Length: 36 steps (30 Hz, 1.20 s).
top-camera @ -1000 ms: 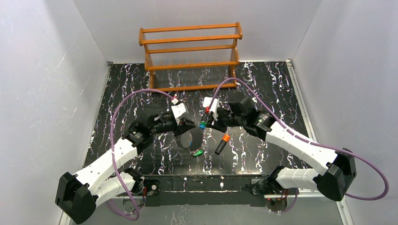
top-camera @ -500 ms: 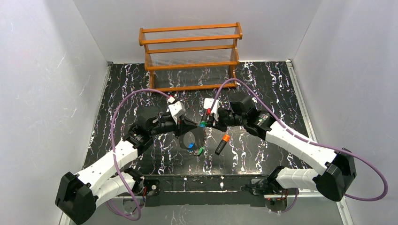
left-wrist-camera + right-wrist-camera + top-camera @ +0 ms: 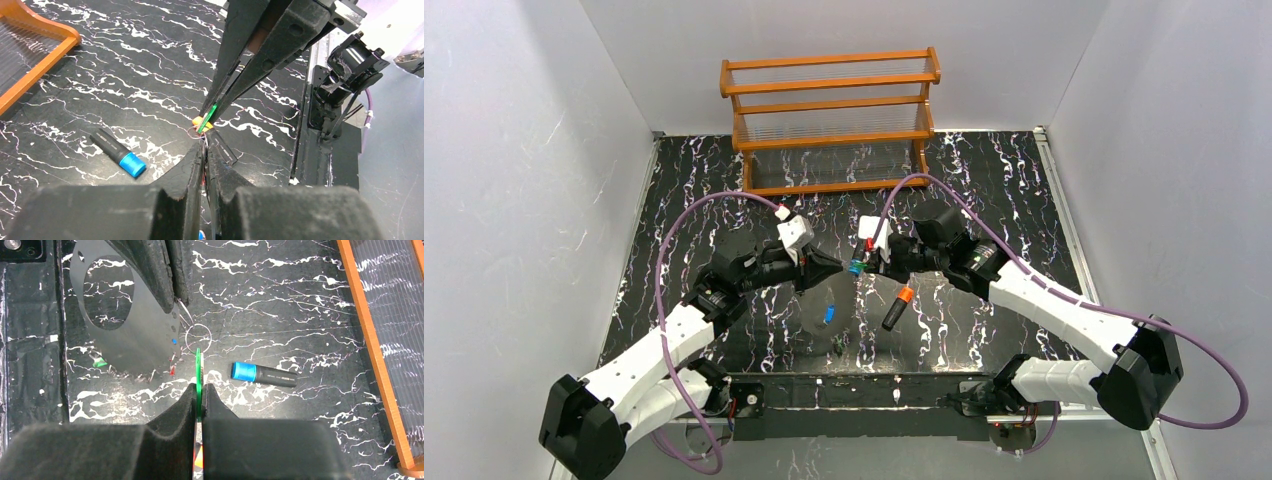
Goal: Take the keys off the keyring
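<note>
- Both arms are bolted at the near edge of the bench (image 3: 1014,190). The left arm (image 3: 669,335) runs forward and right from a low elbow. The right arm (image 3: 1044,300) runs forward and left, so the 2 wrists face each other tip to tip over mid-bench.
- A near green key (image 3: 838,345) shows closest to the bases; I cannot tell whether it hangs or rests on the bench.
- An orange-capped marker (image 3: 894,308) lies on the bench just on the near side of the right wrist.
- The keyring (image 3: 140,340) hangs from the left tool (image 3: 172,290), whose fingers are pressed together on its rim. A blue key (image 3: 829,312) shows against its band in the top view.
- The right tool (image 3: 200,390) pinches 1 green key (image 3: 198,365) by its flat faces. The key's tip meets a thin wire loop (image 3: 197,337) at the keyring's edge, just beside the left tool's tips.
- A blue-capped marker (image 3: 262,374) lies on the bench near the tools.
- A wooden rack (image 3: 829,120) stands at the far edge.
</note>
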Motion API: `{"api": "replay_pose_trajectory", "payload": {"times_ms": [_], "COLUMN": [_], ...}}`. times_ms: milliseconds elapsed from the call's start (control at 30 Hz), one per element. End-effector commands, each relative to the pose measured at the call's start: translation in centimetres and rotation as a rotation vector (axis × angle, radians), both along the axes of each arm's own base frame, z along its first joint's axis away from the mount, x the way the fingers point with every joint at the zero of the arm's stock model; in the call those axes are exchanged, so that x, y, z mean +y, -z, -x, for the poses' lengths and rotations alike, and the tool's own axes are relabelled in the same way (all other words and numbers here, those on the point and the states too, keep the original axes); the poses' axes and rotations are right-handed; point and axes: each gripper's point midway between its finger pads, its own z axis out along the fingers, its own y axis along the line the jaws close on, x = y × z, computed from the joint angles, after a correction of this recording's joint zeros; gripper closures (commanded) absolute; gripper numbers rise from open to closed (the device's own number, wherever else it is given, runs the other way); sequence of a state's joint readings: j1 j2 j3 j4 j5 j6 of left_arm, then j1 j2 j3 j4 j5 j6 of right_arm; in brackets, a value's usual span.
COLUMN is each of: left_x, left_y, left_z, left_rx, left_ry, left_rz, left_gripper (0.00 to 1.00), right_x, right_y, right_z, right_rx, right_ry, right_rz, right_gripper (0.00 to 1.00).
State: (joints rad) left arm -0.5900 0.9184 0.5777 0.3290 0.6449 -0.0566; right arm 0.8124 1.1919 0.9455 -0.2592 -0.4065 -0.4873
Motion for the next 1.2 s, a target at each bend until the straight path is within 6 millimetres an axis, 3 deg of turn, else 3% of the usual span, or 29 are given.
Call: {"api": "replay_pose_trajectory", "payload": {"times_ms": [0, 100, 333, 567, 667, 1167], "left_x": [0.6, 1.2, 1.5, 1.6, 1.2, -1.1], "left_y": [-1.8, -1.0, -0.2, 0.2, 0.0, -0.2], "left_z": [-0.9, -1.6, -2.1, -2.1, -2.0, -1.4], "left_rx": [-0.081, -0.087, -0.094, -0.098, -0.088, -0.004], "left_ry": [-0.046, -0.089, -0.104, -0.096, -0.073, 0.029], "left_rz": [0.017, -0.031, -0.077, -0.108, -0.102, -0.054], "left_gripper": [1.00, 1.00, 0.83, 0.52, 0.46, 0.48], "right_x": [-0.7, -0.3, 0.5, 0.8, 0.9, 1.0], "right_y": [-0.5, -1.9, -3.8, -4.5, -4.5, -4.3], "right_z": [-0.3, -0.2, 0.1, -0.3, -0.4, -1.0], "right_rx": [-0.023, -0.050, -0.074, -0.086, -0.087, -0.057], "right_ry": [-0.001, -0.031, -0.095, -0.104, -0.104, -0.055], "right_rz": [0.014, -0.019, -0.041, -0.037, -0.033, -0.027], "right_gripper": [0.99, 0.99, 0.99, 0.99, 0.99, 0.99]}}
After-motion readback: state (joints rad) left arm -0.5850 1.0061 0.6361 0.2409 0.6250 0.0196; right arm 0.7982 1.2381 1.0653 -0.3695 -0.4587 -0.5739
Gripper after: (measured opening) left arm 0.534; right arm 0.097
